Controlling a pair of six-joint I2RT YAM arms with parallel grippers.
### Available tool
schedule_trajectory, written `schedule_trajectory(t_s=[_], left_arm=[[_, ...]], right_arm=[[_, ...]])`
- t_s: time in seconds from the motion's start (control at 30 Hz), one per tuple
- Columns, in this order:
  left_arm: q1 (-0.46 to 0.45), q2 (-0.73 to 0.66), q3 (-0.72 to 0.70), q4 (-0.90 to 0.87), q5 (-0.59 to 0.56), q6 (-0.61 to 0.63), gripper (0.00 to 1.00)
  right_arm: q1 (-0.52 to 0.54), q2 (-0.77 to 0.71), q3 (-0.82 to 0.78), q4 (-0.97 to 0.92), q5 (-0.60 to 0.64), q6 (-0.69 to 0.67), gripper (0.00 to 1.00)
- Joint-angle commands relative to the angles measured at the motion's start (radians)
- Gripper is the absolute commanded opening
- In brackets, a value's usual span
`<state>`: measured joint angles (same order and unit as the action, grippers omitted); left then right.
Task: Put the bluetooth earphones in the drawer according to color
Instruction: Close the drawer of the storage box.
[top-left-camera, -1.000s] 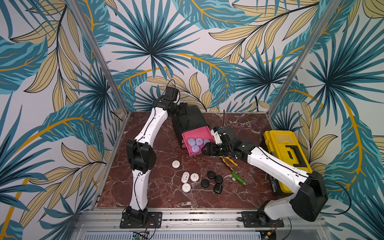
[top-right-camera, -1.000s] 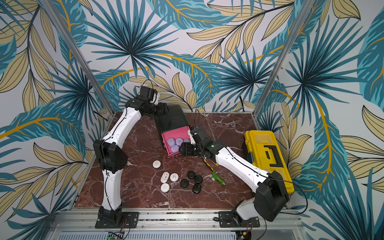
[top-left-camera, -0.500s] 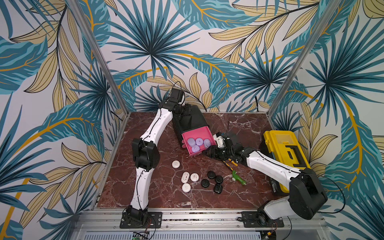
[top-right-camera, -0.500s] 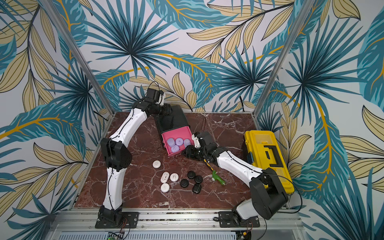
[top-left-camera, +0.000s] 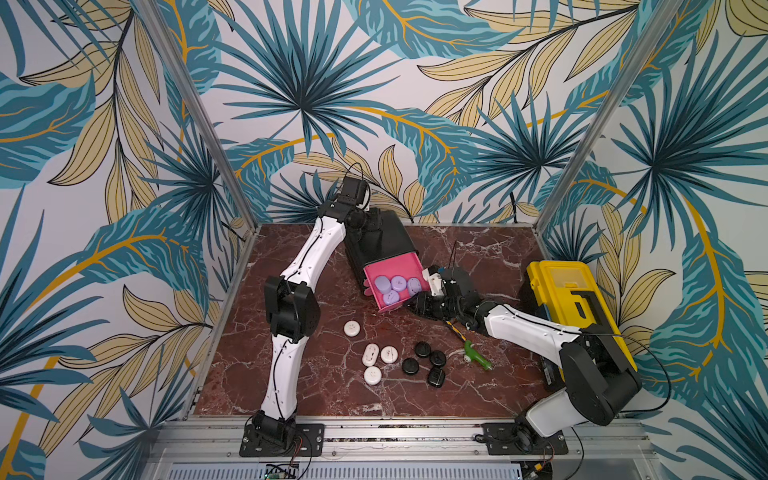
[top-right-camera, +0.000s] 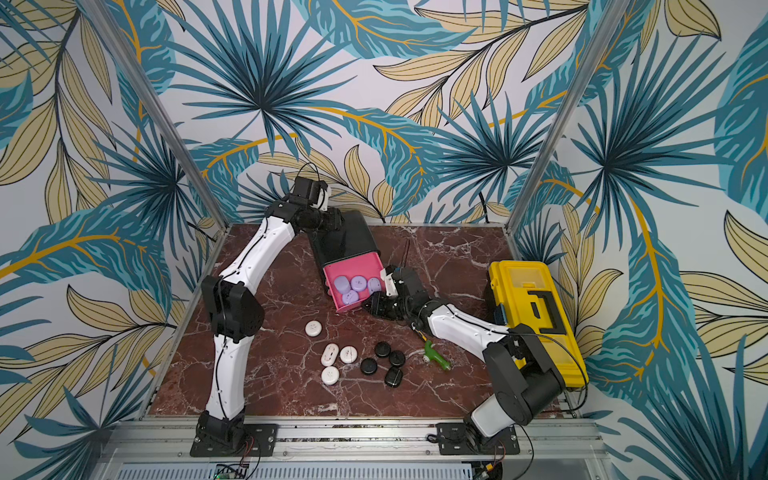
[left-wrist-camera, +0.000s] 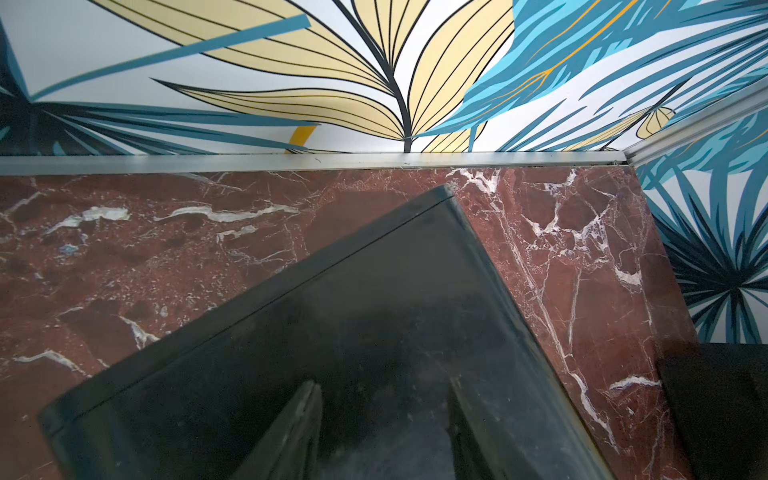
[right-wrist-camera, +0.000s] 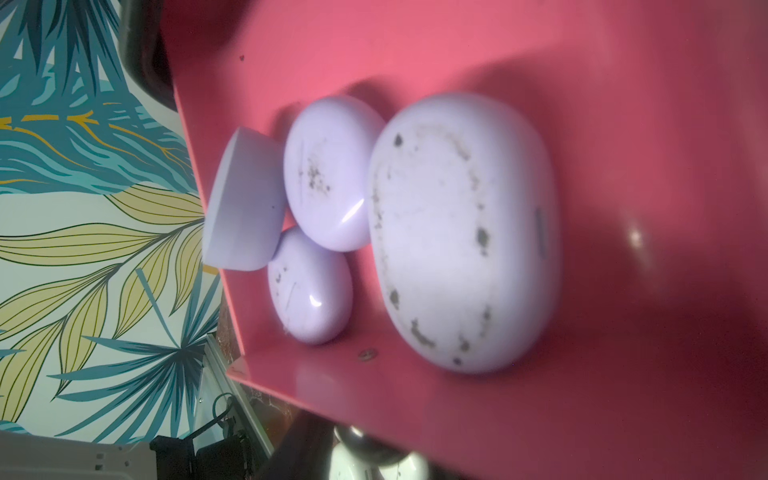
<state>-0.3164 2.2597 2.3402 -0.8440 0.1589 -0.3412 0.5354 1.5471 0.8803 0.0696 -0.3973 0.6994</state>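
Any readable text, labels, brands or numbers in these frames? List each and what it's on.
None: no legible text in any view.
Small dark marks on the white cases: too small to read.
The lilac cases in the right wrist view: only scuffs and grime, no print.
The yellow toolbox: no lettering visible.

Red marble table (top-left-camera: 332, 399) carries black cabinet (top-left-camera: 382, 237), four white cases (top-left-camera: 388, 354), four black cases (top-left-camera: 423, 349), green tool (top-left-camera: 476, 357), yellow toolbox (top-left-camera: 573, 299)
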Motion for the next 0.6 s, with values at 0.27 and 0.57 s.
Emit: schedule_trajectory(t_s=[0.27,0.57], left_arm=[[-0.001,0.042,-0.06,-0.031,-0.01,0.028,0.51],[-0.001,0.041,-0.095,-0.018,-0.003,0.031,0.49]], right_arm=[[-0.002,-0.011,-0.006,0.1,0.032,-0.004,0.3],[-0.002,-0.054,-0.004,0.109,0.035,-0.004,0.28]])
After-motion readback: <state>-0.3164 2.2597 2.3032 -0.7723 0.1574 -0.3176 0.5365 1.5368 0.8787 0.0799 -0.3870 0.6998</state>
